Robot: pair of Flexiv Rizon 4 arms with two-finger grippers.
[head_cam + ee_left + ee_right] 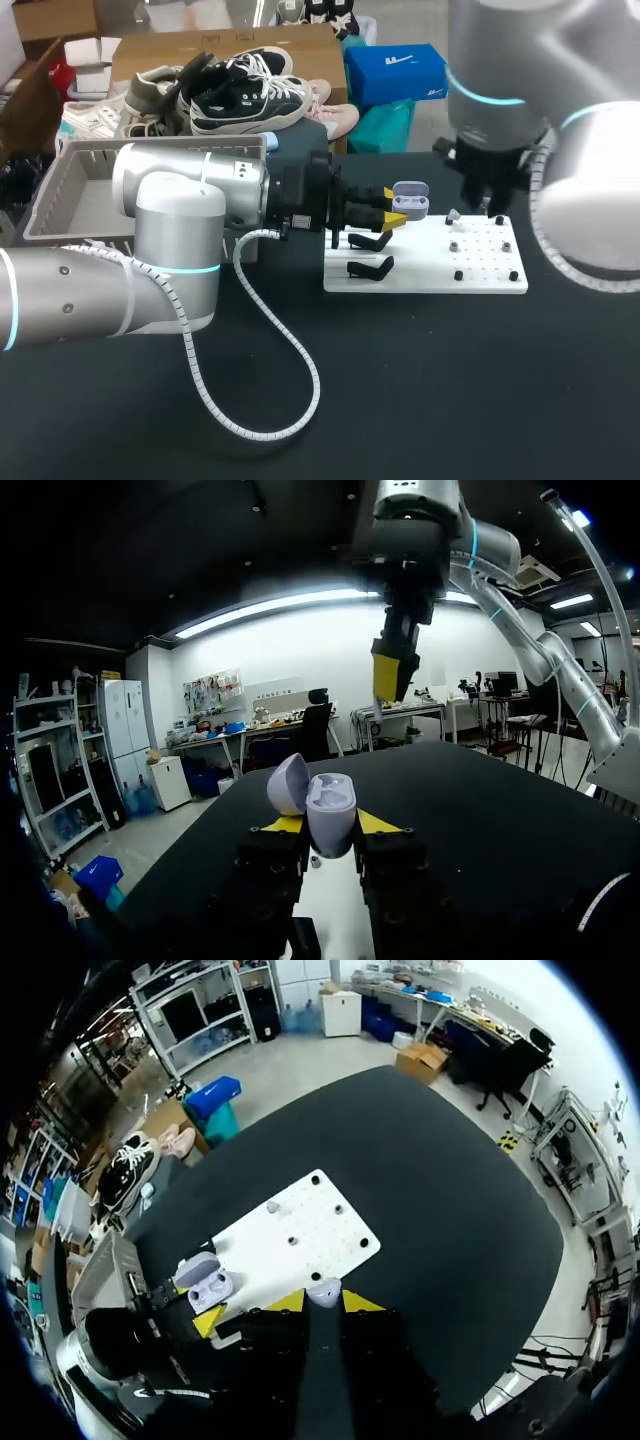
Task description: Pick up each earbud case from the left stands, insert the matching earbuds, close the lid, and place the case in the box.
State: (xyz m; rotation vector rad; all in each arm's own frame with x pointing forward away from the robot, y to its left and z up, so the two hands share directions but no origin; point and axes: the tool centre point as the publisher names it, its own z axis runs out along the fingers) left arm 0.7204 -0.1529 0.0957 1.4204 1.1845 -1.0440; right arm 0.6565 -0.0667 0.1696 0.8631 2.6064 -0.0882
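Black counter [450, 400], board's [420, 275] far edge; left fingers [283, 825] pinch the open case [330, 805], presumably presenting it to right fingers [288, 1302] pinching an earbud [323, 1291].

earbud case [330, 815]: smooth glossy lavender plastic | earbud [323, 1292]: glossy pale plastic | board [430, 278]: matt white plastic | stands [372, 267]: matt black plastic | table [450, 400]: matt black, fine-textured | left arm [170, 215]: smooth satin silver shell | cable wrap [290, 350]: white plastic spiral | box [60, 190]: grey ribbed plastic
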